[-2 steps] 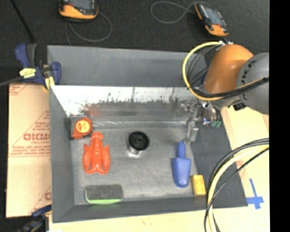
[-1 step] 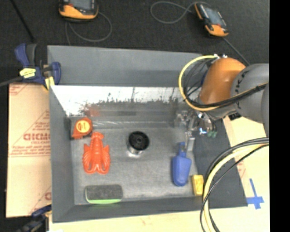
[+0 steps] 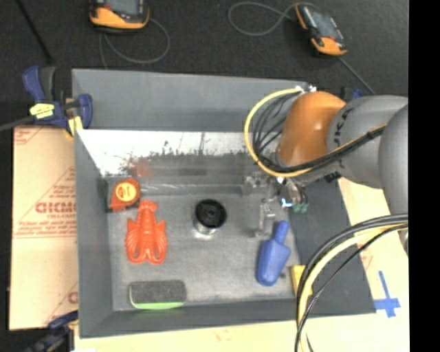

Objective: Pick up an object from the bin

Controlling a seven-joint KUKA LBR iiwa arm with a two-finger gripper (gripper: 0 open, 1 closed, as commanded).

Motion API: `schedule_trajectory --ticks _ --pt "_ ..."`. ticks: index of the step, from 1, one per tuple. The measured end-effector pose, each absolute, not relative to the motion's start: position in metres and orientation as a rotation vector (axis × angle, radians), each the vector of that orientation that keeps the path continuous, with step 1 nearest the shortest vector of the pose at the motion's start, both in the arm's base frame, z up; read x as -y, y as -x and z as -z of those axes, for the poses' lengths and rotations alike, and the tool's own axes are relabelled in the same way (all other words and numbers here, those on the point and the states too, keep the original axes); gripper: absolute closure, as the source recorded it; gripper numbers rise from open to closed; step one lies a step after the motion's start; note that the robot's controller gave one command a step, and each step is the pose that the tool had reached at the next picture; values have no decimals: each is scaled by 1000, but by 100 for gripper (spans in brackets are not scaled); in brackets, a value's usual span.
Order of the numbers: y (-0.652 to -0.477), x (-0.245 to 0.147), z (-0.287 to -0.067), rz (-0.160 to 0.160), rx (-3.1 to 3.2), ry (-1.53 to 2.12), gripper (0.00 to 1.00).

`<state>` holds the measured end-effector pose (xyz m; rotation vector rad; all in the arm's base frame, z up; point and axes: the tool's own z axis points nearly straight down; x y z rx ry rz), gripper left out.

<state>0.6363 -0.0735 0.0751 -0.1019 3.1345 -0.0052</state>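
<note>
The pincer [image 3: 267,210], open or closed I cannot tell, hangs just beside the blue plastic scoop-shaped toy [image 3: 272,258], seemingly lining up a grasp.

The ground [image 3: 199,41] is dark, almost black. One small orange and black gadget [image 3: 118,14] lies on it at the top left. A second gadget [image 3: 320,29] lies at the top right.
</note>
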Motion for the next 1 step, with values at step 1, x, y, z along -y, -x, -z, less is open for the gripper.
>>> schedule_trajectory --ticks 1 --pt "-642 36 -73 -3 -3133 138 0"
